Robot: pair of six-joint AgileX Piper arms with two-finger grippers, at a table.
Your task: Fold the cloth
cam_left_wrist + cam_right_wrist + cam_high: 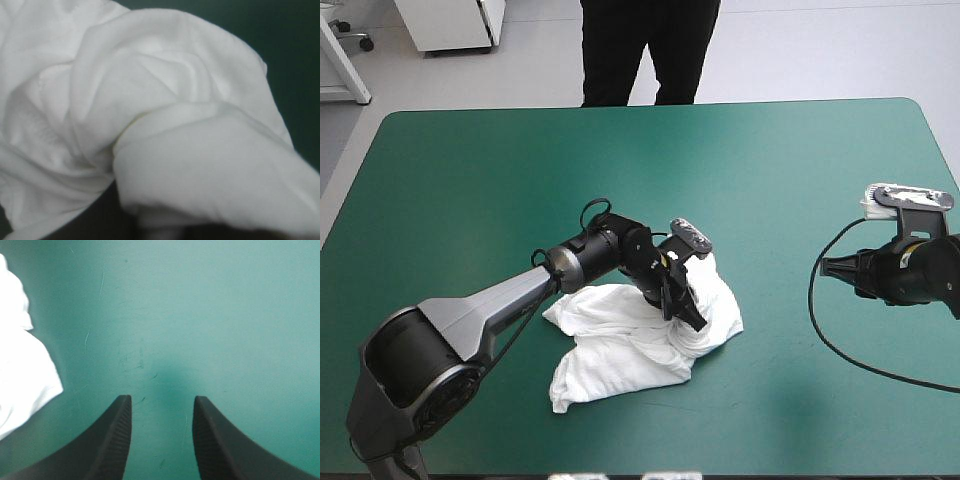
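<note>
The white T-shirt (pixel 620 345) lies as a crumpled heap a little in front of the table's middle. My left gripper (pixel 685 312) points down into the heap's right side, shut on the T-shirt, and cloth bunches up around it. In the left wrist view the T-shirt (pixel 150 100) fills almost everything in thick folds and hides the fingers. My right gripper (pixel 828 266) hovers high near the table's right edge, well apart from the heap. It stands open (pixel 161 399) over bare cover, with one edge of the T-shirt (pixel 20 380) off to its side.
Teal-green cover (pixel 780 160) stretches between the heap and the right gripper and across the far half of the table. The table's front edge (pixel 740 470) runs a short way in front of the heap.
</note>
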